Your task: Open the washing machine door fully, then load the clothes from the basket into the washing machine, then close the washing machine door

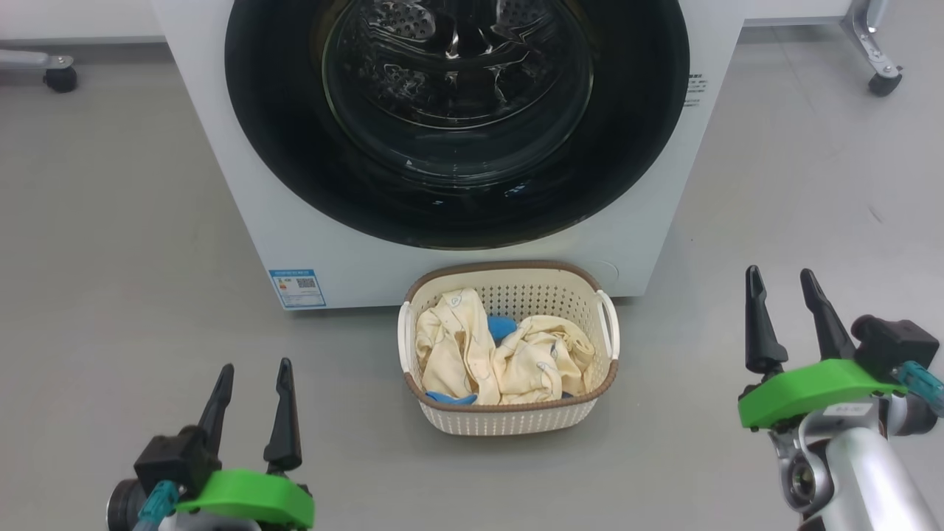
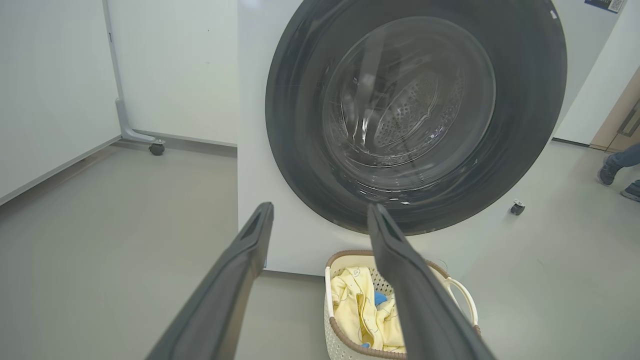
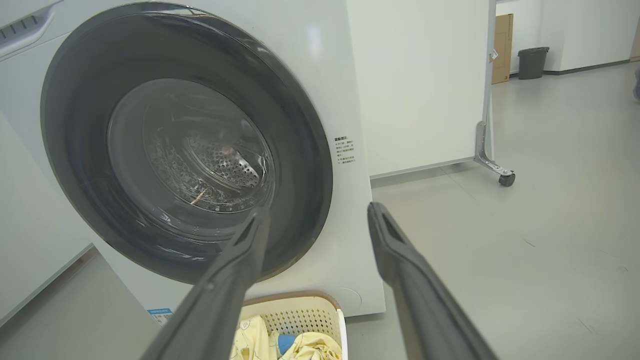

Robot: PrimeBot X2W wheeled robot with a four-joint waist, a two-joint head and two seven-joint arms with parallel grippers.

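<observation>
The white washing machine (image 1: 332,258) stands on the grey floor (image 1: 110,258). Its round black-rimmed door (image 1: 280,147) is shut flat against the front, and the steel drum shows through the glass. Just in front of the machine, below the door, the cream basket (image 1: 516,420) sits on the floor. It holds the pale yellow clothes (image 1: 538,361), with blue pieces among them. The left claw (image 1: 255,365) and right claw (image 1: 779,271) hang on either side of the basket, clear of it, both with fingers spread and empty.
</observation>
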